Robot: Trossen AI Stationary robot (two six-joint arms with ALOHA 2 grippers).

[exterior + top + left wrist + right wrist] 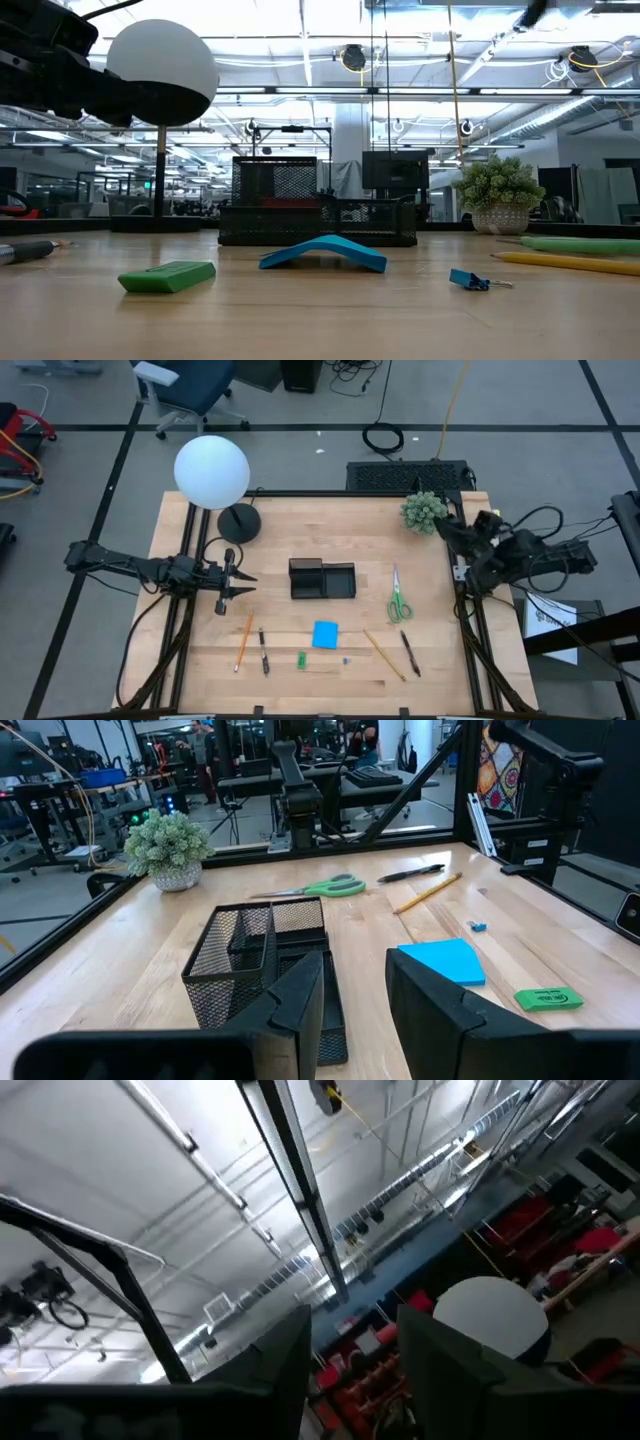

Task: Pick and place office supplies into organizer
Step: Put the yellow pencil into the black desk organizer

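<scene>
The black mesh organizer [322, 578] stands mid-table. The office supplies lie flat around it. Green-handled scissors [398, 598] are to its right. Toward the near edge are a blue note pad [325, 634], an orange pencil [244, 642], a black pen [263, 652], a small green piece [301, 659], a tan pencil [384, 654] and another black pen [410, 653]. My left gripper [248, 585] hovers left of the organizer [265, 970], level, open and empty [355, 1000]. My right gripper [447, 528] is raised at the right edge, tipped upward, open and empty [355, 1370].
A lamp with a white globe [211, 471] and a round black base [239, 522] stands at the far left. A fuzzy green plant ball [424, 511] sits at the far right, close to my right gripper. A tiny blue clip [346, 659] lies near the note pad.
</scene>
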